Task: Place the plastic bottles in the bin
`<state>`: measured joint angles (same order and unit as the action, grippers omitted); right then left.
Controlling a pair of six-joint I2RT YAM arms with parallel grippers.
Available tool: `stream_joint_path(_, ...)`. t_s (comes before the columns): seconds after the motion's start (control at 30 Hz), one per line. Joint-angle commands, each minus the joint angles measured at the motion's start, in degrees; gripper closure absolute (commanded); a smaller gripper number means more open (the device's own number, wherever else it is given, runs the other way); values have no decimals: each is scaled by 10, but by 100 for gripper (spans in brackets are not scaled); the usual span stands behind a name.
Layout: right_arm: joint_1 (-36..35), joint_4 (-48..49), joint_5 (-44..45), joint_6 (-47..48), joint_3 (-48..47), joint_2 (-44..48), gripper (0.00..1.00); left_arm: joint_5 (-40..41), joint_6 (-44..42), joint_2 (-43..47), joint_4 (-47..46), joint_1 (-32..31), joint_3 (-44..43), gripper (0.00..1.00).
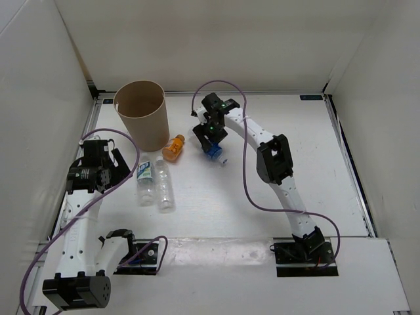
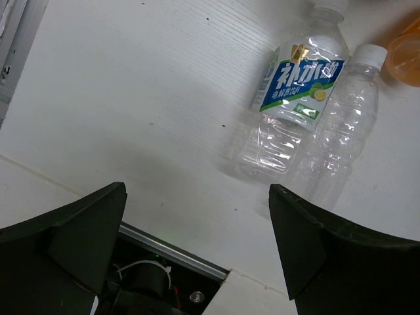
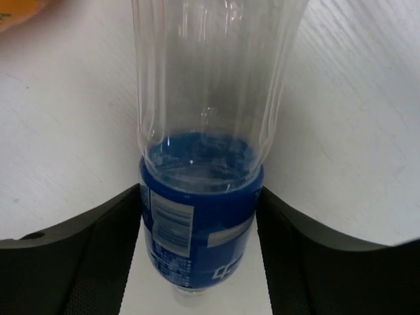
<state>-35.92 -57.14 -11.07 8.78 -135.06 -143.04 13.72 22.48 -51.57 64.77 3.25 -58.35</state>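
You can read little here. On the clear bottle with the white-green label (image 2: 298,92), lying on its side in the left wrist view, a blue band carries large, slanted white Chinese-style characters. Beside them are a cut lime and a green patch of print too fine to make out. On the clear bottle with the blue label (image 3: 197,223), seen from the right wrist, a white panel holds blurred tiny print, and part of a pale logo, perhaps a letter C, shows lower down. From above, a small dark tag (image 1: 312,97) at the table's far edge is illegible.
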Motion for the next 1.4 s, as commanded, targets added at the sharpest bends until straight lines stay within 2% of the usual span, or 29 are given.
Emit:
stream_joint_path(0.0, -14, -17, 29, 15, -4, -7, 32, 2, -14, -7, 7, 2, -20, 0)
stream_joint_path(0.03, -13, -17, 28, 17, -3, -7, 40, 2, -16, -9, 9, 2, -23, 0)
stream_joint_path(0.07, -14, -16, 32, 16, 0, -7, 57, 2, -19, -10, 8, 2, -23, 0)
stream_joint_path(0.17, -11, -16, 39, 19, -4, -4, 60, 4, -17, -13, 5, 2, -23, 0)
stream_joint_path(0.27, -4, -11, 35, 19, -13, 9, 67, 5, -6, -13, 0, 1, -19, 0)
stream_joint_path(0.47, 16, -3, 11, -5, -42, 70, 100, 9, 14, -21, -25, 2, -4, 0)
stream_joint_path(0.6, 35, 27, -26, -45, -74, 134, 100, 7, 16, -31, -37, 2, -4, 0)
stream_joint_path(0.7, 59, 108, -93, -114, -71, 187, 100, 6, 15, -37, -49, 0, -4, 0)
stream_joint_path(0.73, 76, 193, -124, -169, -67, 207, 100, 6, 16, -39, -52, 2, -4, 0)
stream_joint_path(0.8, 87, 259, -175, -204, -45, 230, 100, 3, 16, -43, -60, 1, -2, 0)
stream_joint_path(0.83, 88, 352, -195, -248, -44, 239, 100, 2, 18, -46, -62, 3, -3, 0)
stream_joint_path(1.03, 33, 564, -230, -237, -58, 227, 100, -3, 13, -55, -58, 2, -9, 0)
stream_joint_path(1.17, -30, 607, -231, -157, -114, 178, 100, -4, 10, -60, -49, 1, -16, 0)
stream_joint_path(1.37, -75, 702, -202, -130, -122, 130, 100, -11, 6, -67, -19, 2, -41, 0)
